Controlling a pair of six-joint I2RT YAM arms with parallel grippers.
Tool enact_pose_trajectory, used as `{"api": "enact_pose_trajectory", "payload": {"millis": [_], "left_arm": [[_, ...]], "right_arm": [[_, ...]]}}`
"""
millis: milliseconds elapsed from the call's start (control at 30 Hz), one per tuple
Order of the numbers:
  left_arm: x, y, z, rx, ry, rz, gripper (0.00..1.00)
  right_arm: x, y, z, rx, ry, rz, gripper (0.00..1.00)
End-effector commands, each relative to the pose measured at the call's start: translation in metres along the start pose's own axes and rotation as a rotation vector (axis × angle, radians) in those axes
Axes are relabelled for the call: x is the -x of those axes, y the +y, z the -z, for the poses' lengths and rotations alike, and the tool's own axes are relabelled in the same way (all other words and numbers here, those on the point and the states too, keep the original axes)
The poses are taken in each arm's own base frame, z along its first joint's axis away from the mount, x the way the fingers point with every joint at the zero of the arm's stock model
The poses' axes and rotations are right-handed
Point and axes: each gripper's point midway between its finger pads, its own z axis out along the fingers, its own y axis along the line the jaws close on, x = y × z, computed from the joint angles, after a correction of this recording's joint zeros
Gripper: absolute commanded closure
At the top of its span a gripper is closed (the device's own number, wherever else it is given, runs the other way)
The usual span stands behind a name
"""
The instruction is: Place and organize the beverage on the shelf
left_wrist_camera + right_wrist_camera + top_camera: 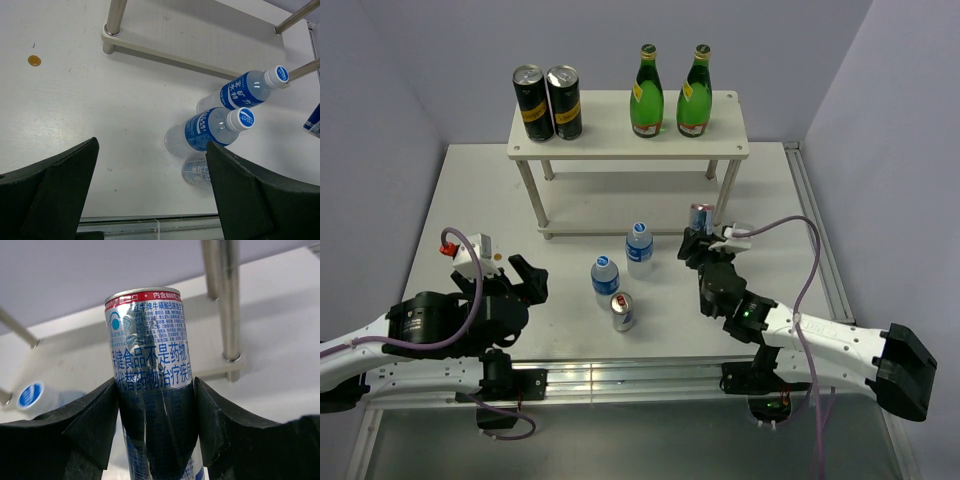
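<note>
Two green glass bottles [647, 80] [695, 79] stand on the top board of the white shelf [620, 145]. Two water bottles [639, 247] [605, 279] and a slim silver can [623, 312] stand on the table in front of the shelf; the bottles [245, 90] [210, 130] and the can [196, 171] also show in the left wrist view. My right gripper [699, 240] is shut on the second silver can [150, 385], held upright by the shelf's front right leg [227, 300]. My left gripper [525, 280] is open and empty, left of the bottles.
Two taller black cans with gold bands [532, 104] [564, 102] stand on the left of the shelf's top board. The lower board [200, 45] lies behind the water bottles. A small orange spot [34, 60] marks the table. Walls close in on both sides.
</note>
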Motion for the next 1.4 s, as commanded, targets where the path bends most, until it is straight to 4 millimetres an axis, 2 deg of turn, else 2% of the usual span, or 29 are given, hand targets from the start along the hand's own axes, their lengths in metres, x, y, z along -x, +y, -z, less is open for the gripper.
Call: {"api": "enact_pose_trajectory", "payload": {"millis": [0, 100, 133, 167, 333, 500, 600, 667, 700, 733, 800, 833, 900, 933, 1000, 1033, 1167, 1367], "left_arm": [[0.001, -0.001, -0.001, 0.0, -0.016, -0.015, 0.04], [0.0, -0.002, -0.002, 0.005, -0.015, -0.025, 0.04], [0.0, -0.002, -0.002, 0.004, -0.013, -0.023, 0.04], [0.0, -0.002, -0.002, 0.004, -0.015, -0.023, 0.04], [0.0, -0.002, -0.002, -0.002, -0.015, -0.019, 0.04], [0.0, -0.002, -0.002, 0.001, -0.016, -0.021, 0.04], [-0.001, -0.003, -0.003, 0.005, -0.014, -0.031, 0.04], [-0.003, -0.004, -0.004, 0.009, -0.012, -0.039, 0.04], [-0.003, -0.004, -0.004, 0.009, -0.012, -0.039, 0.04], [-0.003, -0.004, -0.004, 0.01, -0.011, -0.04, 0.05], [-0.003, -0.004, -0.004, 0.013, -0.012, -0.04, 0.05], [-0.002, -0.004, -0.004, 0.012, -0.013, -0.037, 0.05], [-0.001, -0.002, -0.003, 0.011, -0.014, -0.028, 0.05], [0.0, -0.001, -0.002, 0.004, -0.015, -0.014, 0.05], [0.001, 0.0, -0.001, 0.001, -0.017, -0.009, 0.05], [0.002, 0.0, -0.001, -0.004, -0.017, -0.001, 0.05], [0.003, 0.001, 0.0, -0.011, -0.019, 0.008, 0.05], [0.001, -0.001, -0.001, -0.001, -0.016, -0.012, 0.05]], "right_arm": [[0.06, -0.002, -0.011, -0.013, -0.233, -0.193, 1.0], [0.063, -0.005, -0.025, -0.02, -0.283, -0.176, 1.0], [0.071, -0.007, -0.031, -0.033, -0.306, -0.185, 1.0], [0.064, -0.006, -0.038, -0.039, -0.297, -0.16, 1.0], [0.075, 0.005, -0.048, -0.038, -0.325, -0.127, 1.0], [0.075, 0.002, -0.032, 0.003, -0.3, -0.205, 1.0], [0.065, 0.002, -0.026, 0.015, -0.231, -0.213, 1.0], [0.048, 0.004, -0.026, 0.029, -0.148, -0.178, 1.0], [0.049, 0.012, -0.026, 0.06, -0.123, -0.176, 1.0], [0.028, 0.013, -0.029, 0.057, -0.046, -0.125, 1.0], [0.022, 0.022, -0.035, 0.057, 0.012, -0.104, 1.0], [-0.004, 0.024, -0.039, 0.057, 0.094, -0.044, 1.0], [-0.015, 0.03, -0.045, 0.049, 0.142, -0.024, 1.0], [-0.038, 0.028, -0.05, 0.032, 0.208, 0.009, 1.0], [-0.048, 0.03, -0.057, 0.027, 0.249, 0.003, 1.0], [-0.059, 0.024, -0.064, 0.008, 0.286, -0.01, 1.0], [-0.075, 0.006, -0.08, -0.06, 0.332, -0.027, 1.0], [-0.091, -0.003, -0.094, -0.11, 0.362, 0.003, 1.0]]}}
